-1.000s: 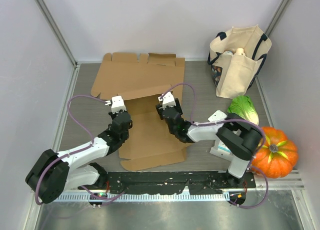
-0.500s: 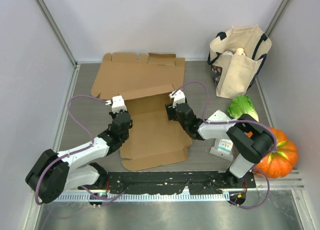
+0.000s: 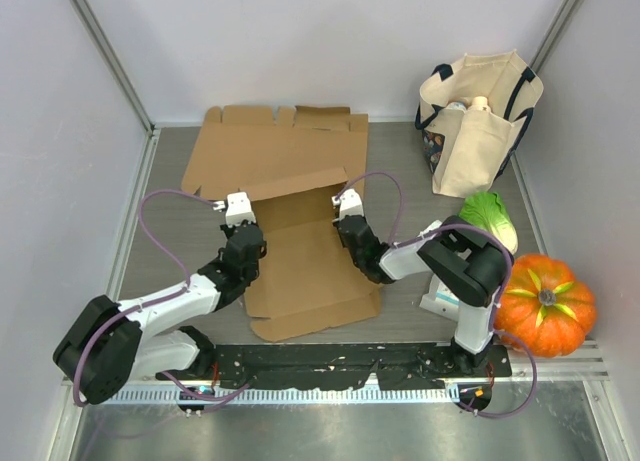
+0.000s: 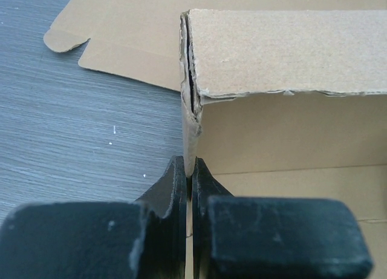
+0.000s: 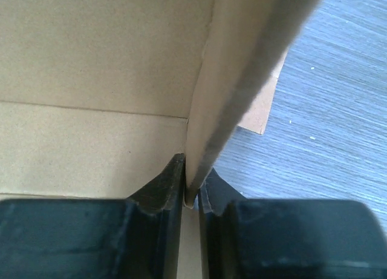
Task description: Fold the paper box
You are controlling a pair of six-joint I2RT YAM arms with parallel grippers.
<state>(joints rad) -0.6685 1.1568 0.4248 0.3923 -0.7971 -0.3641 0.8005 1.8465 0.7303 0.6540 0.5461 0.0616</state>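
Now both side walls of the box are pinched. At the left, the left gripper point(image 4: 188, 170) is clamped tight on the left side wall point(image 4: 191, 118) of the paper box point(image 3: 300, 256) and holds it upright, exactly as it did a second ago. The box itself lies mostly flat in the middle of the desk point(image 3: 400, 171), with its wide far panel spread toward the back and its base between the two arms. The change is at the right. The right gripper point(image 5: 191, 176) stood wide open at the box's right edge half a second ago, and it has now narrowed onto the right side wall point(image 5: 242, 61), with cardboard between its fingers. With both walls held, letting go of the left one looks like the next step. Further right, the tote bag point(image 3: 478, 121) and pumpkin point(image 3: 545, 306) stand well apart from the box.
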